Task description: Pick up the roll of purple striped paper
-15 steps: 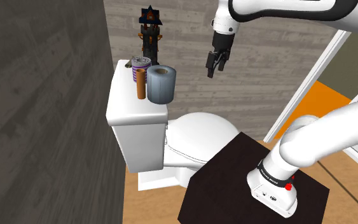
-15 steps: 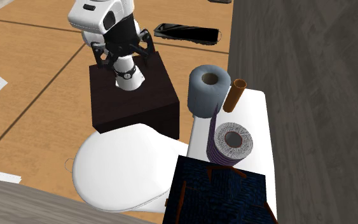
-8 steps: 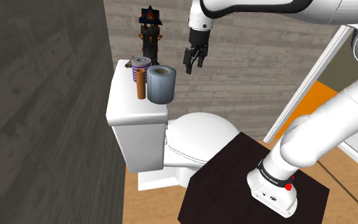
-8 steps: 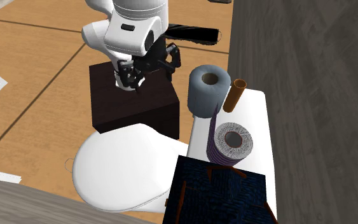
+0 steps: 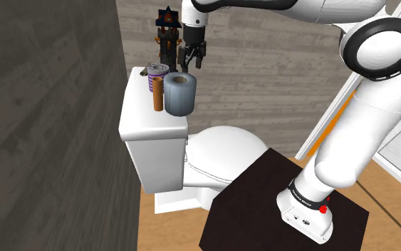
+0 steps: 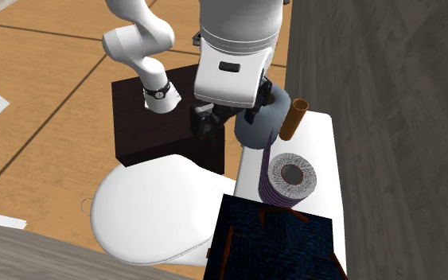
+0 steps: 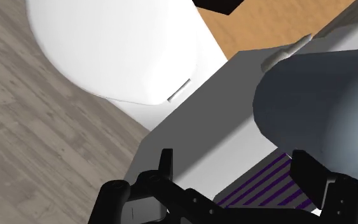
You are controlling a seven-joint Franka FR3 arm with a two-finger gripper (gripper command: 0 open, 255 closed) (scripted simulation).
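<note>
The purple striped paper roll (image 5: 156,74) stands on end on the white toilet tank lid (image 5: 143,114), with a strip hanging down its side (image 6: 266,176); from above its core shows (image 6: 292,176). Next to it lie a blue-grey roll (image 5: 180,93) and a brown cardboard tube (image 5: 159,95). My gripper (image 5: 194,56) hangs open near the striped roll, just beside the blue-grey roll. In the wrist view the open gripper (image 7: 234,167) straddles the purple stripes (image 7: 266,188), with the blue-grey roll (image 7: 317,102) close beyond one finger. Nothing is held.
A dark tower figurine (image 5: 168,32) stands at the tank's far end and reads as a dark blue block (image 6: 274,239) in the second exterior view. A grey plank wall (image 5: 42,121) runs behind the tank. The white toilet lid (image 5: 224,153) and my dark stand (image 5: 284,207) lie below.
The arm swung toward the shoulder view's left, from above the toilet lid to above the tank. The gripper stays open and now hovers near the striped roll.
</note>
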